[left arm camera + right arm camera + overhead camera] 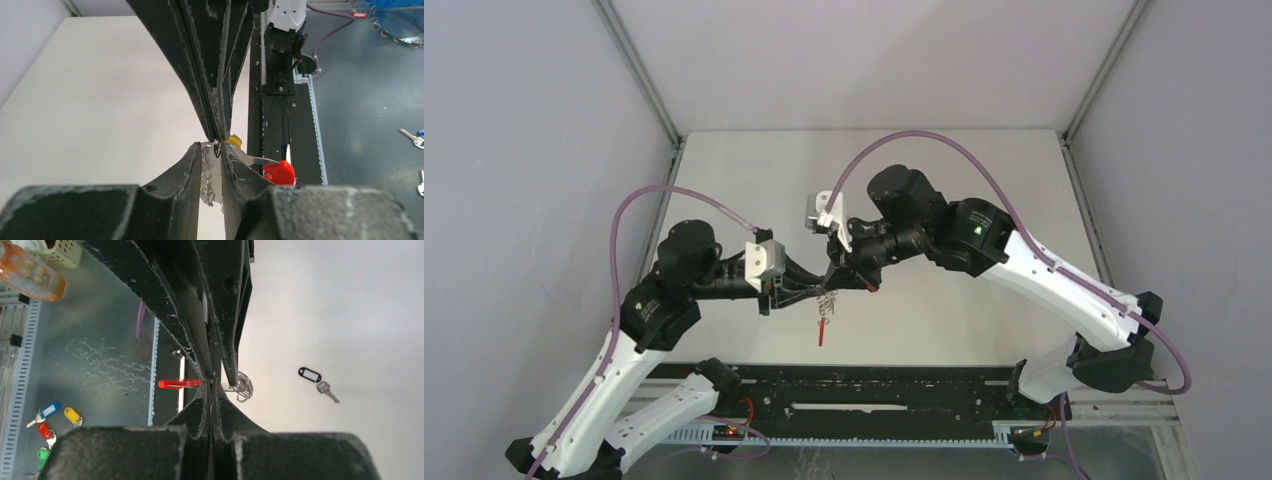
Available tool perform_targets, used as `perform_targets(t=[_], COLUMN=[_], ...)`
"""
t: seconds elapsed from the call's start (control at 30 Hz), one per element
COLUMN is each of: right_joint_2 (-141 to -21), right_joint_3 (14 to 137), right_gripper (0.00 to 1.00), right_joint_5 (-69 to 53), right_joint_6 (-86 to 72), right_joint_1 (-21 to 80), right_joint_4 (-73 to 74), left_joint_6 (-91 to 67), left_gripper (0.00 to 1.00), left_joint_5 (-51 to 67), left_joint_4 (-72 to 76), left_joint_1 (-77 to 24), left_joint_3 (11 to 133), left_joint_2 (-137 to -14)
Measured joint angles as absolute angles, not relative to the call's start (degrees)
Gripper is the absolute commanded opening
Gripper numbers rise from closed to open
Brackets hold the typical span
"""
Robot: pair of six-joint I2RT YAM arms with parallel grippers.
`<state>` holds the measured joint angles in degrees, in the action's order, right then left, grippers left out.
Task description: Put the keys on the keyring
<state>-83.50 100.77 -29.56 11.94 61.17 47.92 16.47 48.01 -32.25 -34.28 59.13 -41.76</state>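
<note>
Both grippers meet tip to tip above the table. The keyring hangs there: its red band dangles below the silver rings. My right gripper is shut on a thin wire ring of it. My left gripper has its jaws slightly apart, pinching silver metal with a hole. This looks like the key with the yellow tag, its blade pointing at the red band. The black-tagged key lies on the table.
The black rail runs along the near table edge just under the grippers. Beyond it on a lower surface lie spare tagged keys, plus an orange bottle. The white table stretches behind.
</note>
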Motion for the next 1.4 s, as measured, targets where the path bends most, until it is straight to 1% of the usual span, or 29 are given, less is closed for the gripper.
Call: perform_targets(t=[0.1,0.3,0.53,0.63,0.73,0.87,0.97,1.07,1.1,1.13,1.17,1.27,1.4], right_joint_2=[-85.4,-87.8,-89.5,-90.3,-91.0,-91.9,-92.3,-92.5,-92.5,-92.5,-92.4,-90.6,-82.9], right_joint_3=[102.9,106.9,110.8,112.0,112.9,113.5,114.1,114.5,114.5,114.5,114.5,112.0,102.0], right_gripper=[0.00,0.00,0.00,0.00,0.00,0.00,0.00,0.16,0.29,0.47,0.55,0.60,0.62], right_joint_5=[-27.7,-25.2,-24.3,-24.1,-24.0,-23.8,-23.6,-23.4,-23.4,-23.4,-23.4,-24.3,-27.9], right_joint_6=[12.8,13.6,14.1,14.3,14.6,14.9,15.2,15.2,15.1,15.0,14.7,13.5,10.4], right_joint_1=[62.0,63.2,64.4,64.8,65.1,65.3,65.5,65.6,65.6,65.6,65.5,64.3,60.4], right_joint_4=[51.4,56.2,59.2,60.0,61.1,62.1,62.8,63.1,63.1,63.1,62.8,59.0,51.0], left_joint_6=[16.8,17.7,19.3,19.5,19.5,19.7,20.4,21.1,21.4,21.5,21.5,20.8,16.6], left_gripper=[0.22,0.15,0.17,0.16,0.12,0.01,0.00,0.00,0.00,0.00,0.00,0.00,0.00], left_joint_5=[48.2,48.8,49.3,49.3,49.3,49.5,49.5,49.5,49.6,49.7,49.7,49.7,49.4], left_joint_4=[-33.3,-35.0,-36.8,-37.1,-37.1,-37.5,-38.0,-38.2,-38.2,-38.2,-38.4,-38.4,-35.1], left_joint_1=[-34.3,-34.4,-35.1,-35.2,-35.3,-35.4,-35.4,-35.5,-35.5,-35.5,-35.5,-35.7,-35.7], left_joint_3=[59.1,59.1,59.1,59.2,59.2,59.2,59.2,59.2,59.2,59.2,59.2,59.2,59.1], left_joint_2=[-41.9,-41.8,-41.9,-41.9,-41.9,-41.9,-41.9,-41.9,-41.9,-41.9,-41.9,-41.9,-41.5])
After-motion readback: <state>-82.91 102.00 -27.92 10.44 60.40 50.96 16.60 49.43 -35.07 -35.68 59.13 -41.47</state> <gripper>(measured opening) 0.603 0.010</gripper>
